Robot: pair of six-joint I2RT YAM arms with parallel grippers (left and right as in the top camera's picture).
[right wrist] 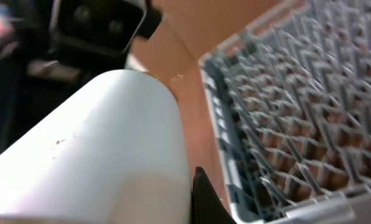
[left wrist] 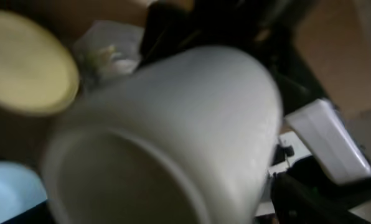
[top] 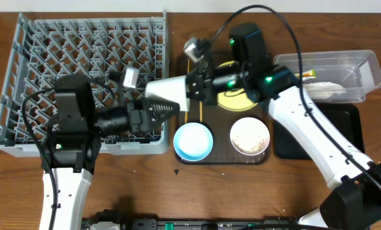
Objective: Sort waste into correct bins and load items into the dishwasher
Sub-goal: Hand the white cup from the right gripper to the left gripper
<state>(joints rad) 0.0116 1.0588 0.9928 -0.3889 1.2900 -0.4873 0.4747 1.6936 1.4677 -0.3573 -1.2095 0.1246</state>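
A white cup (top: 168, 91) hangs on its side in the air between the dishwasher rack (top: 82, 64) and the brown serving tray (top: 222, 157). My right gripper (top: 198, 86) is shut on its right end; one black finger (right wrist: 205, 202) lies against the cup (right wrist: 98, 149). My left gripper (top: 162, 110) sits at the cup's left end, and the cup's base faces its camera and hides its fingers. On the tray lie the yellow plate (top: 232, 97), the light-blue bowl (top: 193, 141) and the white bowl (top: 250, 135) with rice in it.
The clear tub (top: 360, 64) at the right holds a white tissue (top: 325, 91) and a wrapper (top: 309, 75). The black tray (top: 344, 131) lies in front of it. The rack's corner (right wrist: 235, 155) is close to the cup.
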